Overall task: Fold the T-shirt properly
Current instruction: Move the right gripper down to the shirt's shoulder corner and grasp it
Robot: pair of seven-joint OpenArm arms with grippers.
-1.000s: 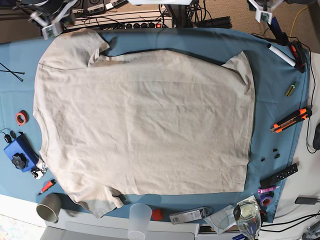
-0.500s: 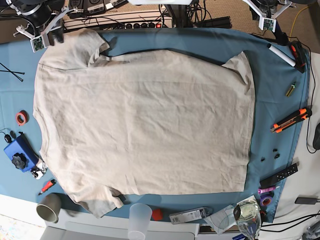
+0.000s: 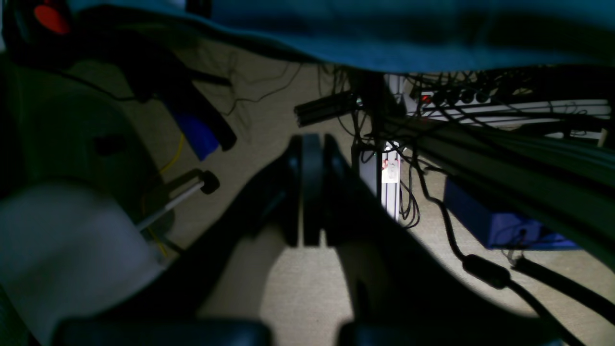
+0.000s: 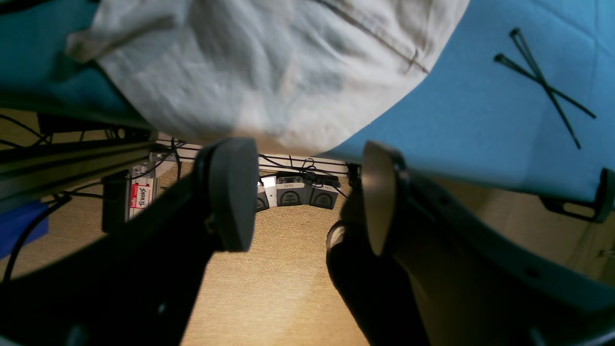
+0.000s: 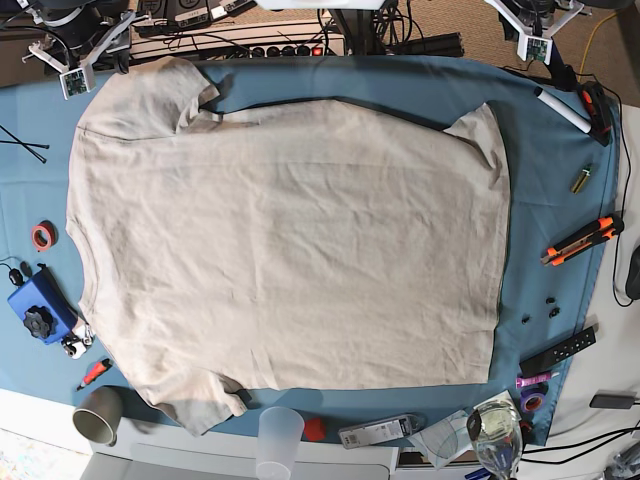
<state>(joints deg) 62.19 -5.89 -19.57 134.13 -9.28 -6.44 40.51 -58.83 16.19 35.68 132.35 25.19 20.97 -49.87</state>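
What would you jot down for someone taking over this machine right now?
Left gripper: shut, empty, off the table's far edge.
Right gripper: open, empty, just off the far edge by the shirt's sleeve.
T-shirt: spread flat on the blue cloth, one sleeve at the far edge, the other at the near edge.
Done: shirt laid out; no folds visible.
Left: all the folding.

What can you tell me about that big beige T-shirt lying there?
The T-shirt is plain beige, cotton-looking, lightly creased. It lies spread flat and unfolded on the blue table cloth, covering most of it. One short sleeve reaches the far edge, slightly bunched; another lies near the front edge beside a paper cup. Neither gripper touches it; the right gripper hangs open just beyond the far sleeve.
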